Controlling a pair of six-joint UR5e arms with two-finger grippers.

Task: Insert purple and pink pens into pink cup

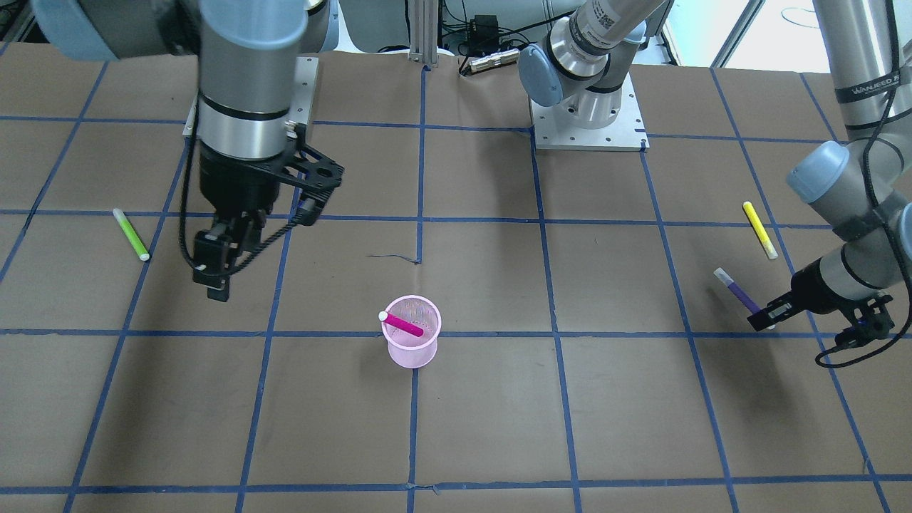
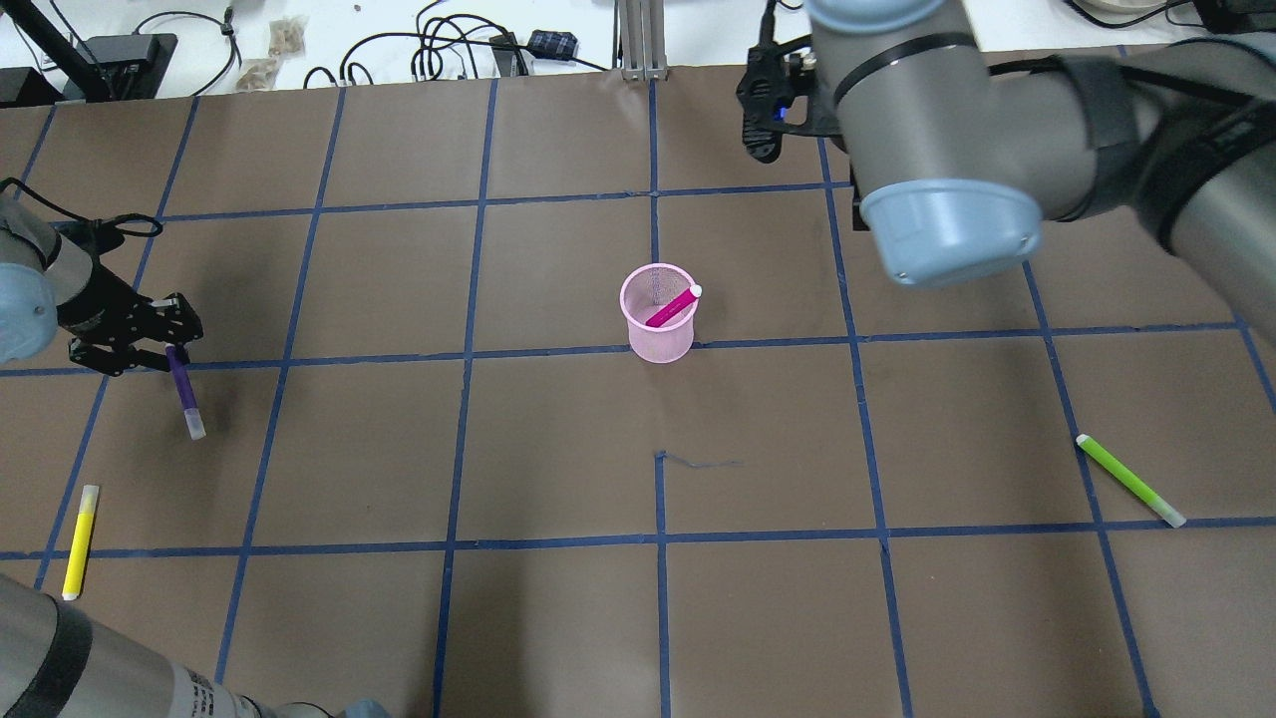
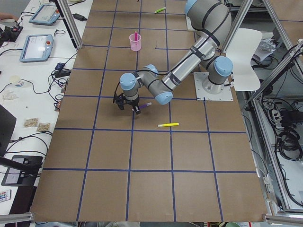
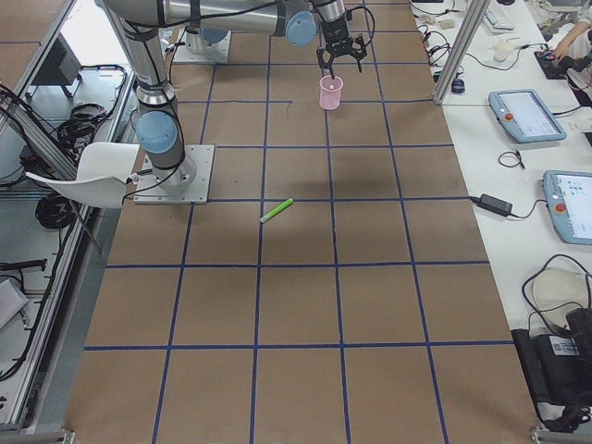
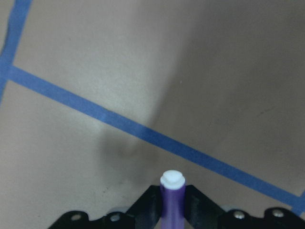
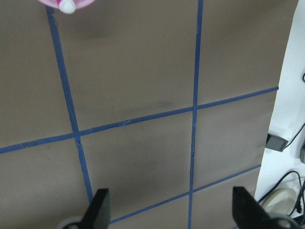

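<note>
The pink mesh cup (image 1: 413,345) (image 2: 658,329) stands upright near the table's middle. The pink pen (image 1: 405,325) (image 2: 673,307) leans inside it, white cap up. My left gripper (image 1: 766,313) (image 2: 150,334) is shut on one end of the purple pen (image 1: 737,288) (image 2: 184,394), low over the table far from the cup. The left wrist view shows the purple pen (image 5: 171,202) pinched between the fingers. My right gripper (image 1: 214,274) (image 6: 171,210) is open and empty, raised beside the cup. The cup's rim (image 6: 66,2) shows at the top edge of the right wrist view.
A yellow pen (image 1: 759,229) (image 2: 80,541) lies near the left gripper. A green pen (image 1: 131,234) (image 2: 1129,480) lies on the right arm's side. The brown table has blue tape grid lines. The arm bases (image 1: 588,114) stand at the robot's edge.
</note>
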